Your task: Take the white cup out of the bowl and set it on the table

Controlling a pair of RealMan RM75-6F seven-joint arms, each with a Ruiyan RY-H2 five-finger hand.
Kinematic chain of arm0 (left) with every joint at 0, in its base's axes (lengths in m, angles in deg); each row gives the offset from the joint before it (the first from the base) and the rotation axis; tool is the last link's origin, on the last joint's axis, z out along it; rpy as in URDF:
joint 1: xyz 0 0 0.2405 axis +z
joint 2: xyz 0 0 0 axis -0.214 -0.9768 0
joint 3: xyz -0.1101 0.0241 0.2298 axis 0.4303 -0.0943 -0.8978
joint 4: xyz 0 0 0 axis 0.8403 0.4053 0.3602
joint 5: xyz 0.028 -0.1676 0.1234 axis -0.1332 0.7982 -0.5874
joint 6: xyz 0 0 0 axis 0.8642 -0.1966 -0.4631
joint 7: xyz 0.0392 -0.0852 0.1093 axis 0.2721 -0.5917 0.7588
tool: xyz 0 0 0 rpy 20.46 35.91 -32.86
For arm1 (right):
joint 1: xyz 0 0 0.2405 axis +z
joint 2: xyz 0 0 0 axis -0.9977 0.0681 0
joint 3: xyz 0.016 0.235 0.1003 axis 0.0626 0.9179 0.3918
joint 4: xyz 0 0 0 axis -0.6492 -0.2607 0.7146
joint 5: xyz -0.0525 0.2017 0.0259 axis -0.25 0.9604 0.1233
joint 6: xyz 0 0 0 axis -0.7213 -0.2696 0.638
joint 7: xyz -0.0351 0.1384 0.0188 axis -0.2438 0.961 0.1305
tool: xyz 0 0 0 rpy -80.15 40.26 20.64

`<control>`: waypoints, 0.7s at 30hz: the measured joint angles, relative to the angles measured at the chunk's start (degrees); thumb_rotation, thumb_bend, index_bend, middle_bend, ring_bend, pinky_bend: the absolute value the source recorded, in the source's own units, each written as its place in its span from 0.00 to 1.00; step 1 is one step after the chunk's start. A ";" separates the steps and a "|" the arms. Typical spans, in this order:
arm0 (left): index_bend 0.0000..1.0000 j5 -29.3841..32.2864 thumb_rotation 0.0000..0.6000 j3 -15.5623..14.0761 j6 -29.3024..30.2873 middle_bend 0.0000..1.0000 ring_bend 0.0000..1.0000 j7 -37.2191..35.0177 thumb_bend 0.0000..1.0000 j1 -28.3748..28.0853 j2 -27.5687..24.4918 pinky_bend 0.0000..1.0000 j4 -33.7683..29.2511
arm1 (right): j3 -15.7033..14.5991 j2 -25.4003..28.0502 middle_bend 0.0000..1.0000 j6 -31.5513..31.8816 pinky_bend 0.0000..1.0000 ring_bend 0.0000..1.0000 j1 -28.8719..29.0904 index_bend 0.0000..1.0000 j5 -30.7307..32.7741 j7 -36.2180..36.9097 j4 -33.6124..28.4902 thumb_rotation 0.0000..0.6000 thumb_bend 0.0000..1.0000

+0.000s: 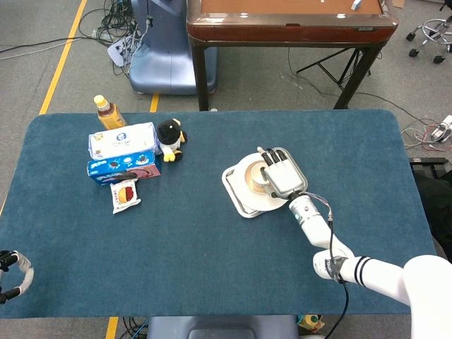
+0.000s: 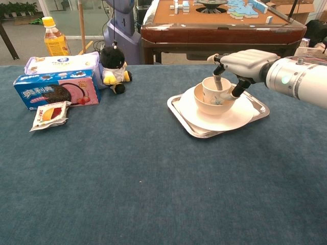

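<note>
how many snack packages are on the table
3, all at the table's far left: a white pack behind a blue cookie box, and a small snack packet lying in front of them. None seem hidden.
</note>
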 measured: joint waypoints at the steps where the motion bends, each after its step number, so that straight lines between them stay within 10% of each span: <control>1: 0.56 0.00 1.00 0.00 0.00 0.50 0.33 0.03 0.56 0.01 0.00 0.45 -0.02 | -0.01 0.04 0.01 0.01 0.08 0.00 -0.02 0.52 0.03 -0.01 0.00 1.00 0.45; 21: 0.56 0.17 1.00 0.15 0.25 0.50 0.33 -0.22 0.56 0.17 -0.13 0.45 -0.02 | -0.13 -0.18 0.02 0.05 0.08 0.00 -0.19 0.60 0.78 -0.12 0.88 1.00 0.45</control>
